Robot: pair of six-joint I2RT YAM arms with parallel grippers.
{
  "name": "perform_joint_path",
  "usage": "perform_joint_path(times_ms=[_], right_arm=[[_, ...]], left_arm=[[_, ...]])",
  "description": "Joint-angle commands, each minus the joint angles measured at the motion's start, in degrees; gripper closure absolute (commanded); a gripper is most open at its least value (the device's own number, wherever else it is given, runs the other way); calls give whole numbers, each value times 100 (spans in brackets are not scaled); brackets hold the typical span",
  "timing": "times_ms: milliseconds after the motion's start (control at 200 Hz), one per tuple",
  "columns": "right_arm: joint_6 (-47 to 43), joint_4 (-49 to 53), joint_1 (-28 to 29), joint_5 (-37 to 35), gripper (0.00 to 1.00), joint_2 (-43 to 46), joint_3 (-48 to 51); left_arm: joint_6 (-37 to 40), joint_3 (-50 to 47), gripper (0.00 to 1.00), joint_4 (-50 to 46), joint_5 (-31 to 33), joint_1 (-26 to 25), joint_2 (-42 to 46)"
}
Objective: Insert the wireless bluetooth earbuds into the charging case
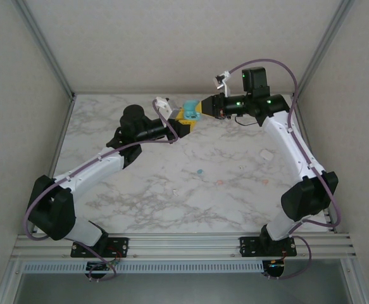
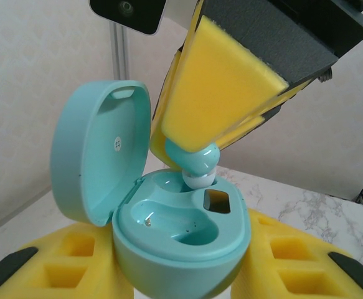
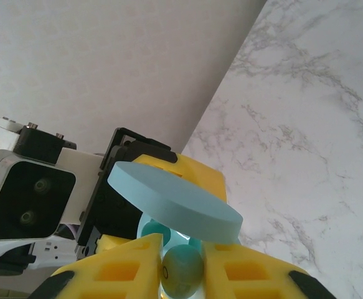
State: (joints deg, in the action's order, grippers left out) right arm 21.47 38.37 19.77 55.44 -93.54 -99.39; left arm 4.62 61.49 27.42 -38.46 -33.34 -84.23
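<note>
While the left gripper (image 1: 185,118) clamps narrowly on the base of the teal rounded plastic charging case (image 2: 181,240), holding it upright with its lid open, the right gripper (image 3: 182,269) is all but closed, pinching a teal bead-sized earbud (image 2: 197,163) with a white tip. That earbud hangs just above the case's far socket, long axis near upright, tip pointing down into it; whether they touch I cannot tell. A short straight descent looks due

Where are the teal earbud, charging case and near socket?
teal earbud (image 2: 198,158), left wrist view, rounded body.
charging case (image 2: 97,159), left wrist view, lid's inner face.
near socket (image 2: 182,227), left wrist view, its floor.
</note>
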Motion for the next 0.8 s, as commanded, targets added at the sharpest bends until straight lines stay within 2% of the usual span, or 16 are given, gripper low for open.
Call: perform_joint_path(times_ms=[0,250,566,796], right_arm=[[-181,295,60,-178,78,-124,-215],[-264,507,105,-455,73,-189,-360],[-268,637,106,-687,72,-189,-479],[-75,500,106,-839,61,-99,-564]], left_arm=[[-93,289,76,369,-151,-85,-4],[-93,328,76,370,-145,-93,-40],[-68,309,76,335,-115,-93,-28],[10,259,76,240,-74,-94,11]])
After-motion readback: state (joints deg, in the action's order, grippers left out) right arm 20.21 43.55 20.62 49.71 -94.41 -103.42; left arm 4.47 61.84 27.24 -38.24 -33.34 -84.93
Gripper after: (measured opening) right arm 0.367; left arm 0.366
